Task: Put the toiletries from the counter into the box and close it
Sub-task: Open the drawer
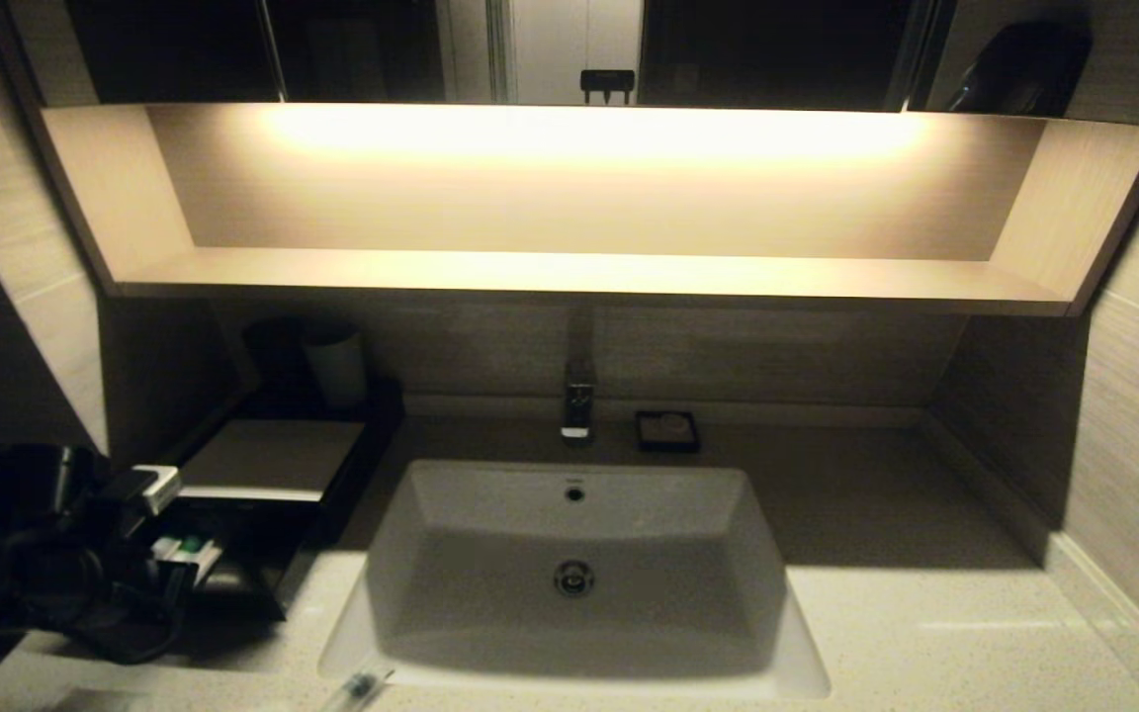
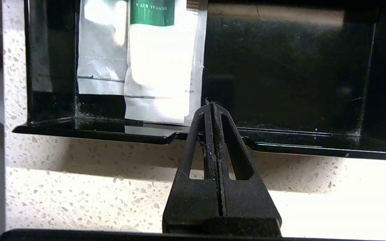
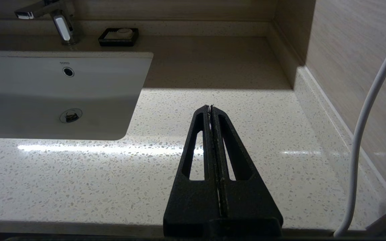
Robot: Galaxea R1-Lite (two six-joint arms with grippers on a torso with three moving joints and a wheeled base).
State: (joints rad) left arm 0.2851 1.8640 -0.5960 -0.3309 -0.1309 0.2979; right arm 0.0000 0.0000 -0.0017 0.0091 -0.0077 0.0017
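The left gripper (image 2: 212,104) is hovering at the front edge of the drawer (image 2: 280,83) of the box (image 1: 273,457), at the left end of the counter (image 1: 925,633), with its fingers clenched together on nothing. Inside the pulled-out drawer two white sachets (image 2: 156,67) are lying side by side, one bearing a green label, and they are showing in the head view as a small white and green patch (image 1: 186,550). Behind the box a pale cup (image 1: 336,368) is standing upright. Near the counter's front edge, just left of the basin (image 1: 574,564), a slim clear-wrapped stick (image 1: 357,687) is lying outside the box. A tap (image 1: 577,396) and a small black dish (image 1: 666,431) are sitting behind the basin. On the right, the right gripper (image 3: 210,108) is hanging over bare counter, its fingers pressed together and empty
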